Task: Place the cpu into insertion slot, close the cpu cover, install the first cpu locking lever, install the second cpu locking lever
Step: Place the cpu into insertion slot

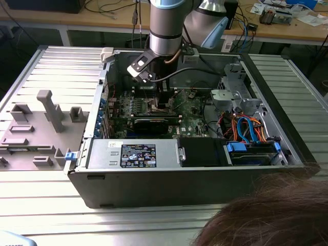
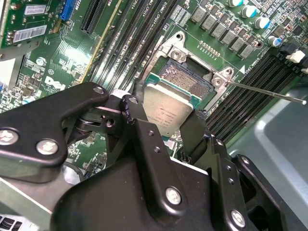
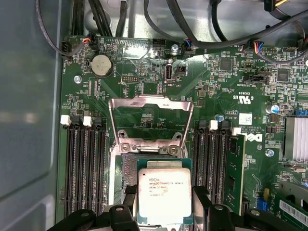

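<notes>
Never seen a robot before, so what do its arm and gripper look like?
The arm is a thick silver-grey tube with pale blue joint caps and a black cable at the wrist. The gripper is matte black, its fingers fastened with silver screws.
</notes>
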### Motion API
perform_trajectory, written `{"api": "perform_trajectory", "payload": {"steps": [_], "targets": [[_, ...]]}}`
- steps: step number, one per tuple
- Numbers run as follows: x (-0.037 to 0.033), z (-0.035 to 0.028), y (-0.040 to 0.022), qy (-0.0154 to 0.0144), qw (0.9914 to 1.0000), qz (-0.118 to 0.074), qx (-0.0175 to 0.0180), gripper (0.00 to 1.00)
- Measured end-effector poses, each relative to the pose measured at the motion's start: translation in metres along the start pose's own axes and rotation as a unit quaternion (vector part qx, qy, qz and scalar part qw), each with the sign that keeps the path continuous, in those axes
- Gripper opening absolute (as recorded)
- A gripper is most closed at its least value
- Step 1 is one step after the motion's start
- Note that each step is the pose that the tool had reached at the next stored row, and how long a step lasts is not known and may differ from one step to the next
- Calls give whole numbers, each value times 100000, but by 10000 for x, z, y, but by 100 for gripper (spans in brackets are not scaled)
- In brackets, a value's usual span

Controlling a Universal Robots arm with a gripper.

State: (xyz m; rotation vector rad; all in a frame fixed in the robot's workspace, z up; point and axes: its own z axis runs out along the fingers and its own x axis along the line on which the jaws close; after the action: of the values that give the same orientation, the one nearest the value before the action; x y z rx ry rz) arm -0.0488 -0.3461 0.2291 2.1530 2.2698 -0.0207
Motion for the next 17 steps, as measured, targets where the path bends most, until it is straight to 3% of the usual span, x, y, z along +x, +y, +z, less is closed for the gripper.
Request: {"api": "perform_trajectory", "payload": {"steps": [5,11,17], "targets": [[2,70,0,2,100000,0,0,54],[33,82,1,5,100000,88,-3,54],[61,107,-21,2,99989,1477,26,54]]}}
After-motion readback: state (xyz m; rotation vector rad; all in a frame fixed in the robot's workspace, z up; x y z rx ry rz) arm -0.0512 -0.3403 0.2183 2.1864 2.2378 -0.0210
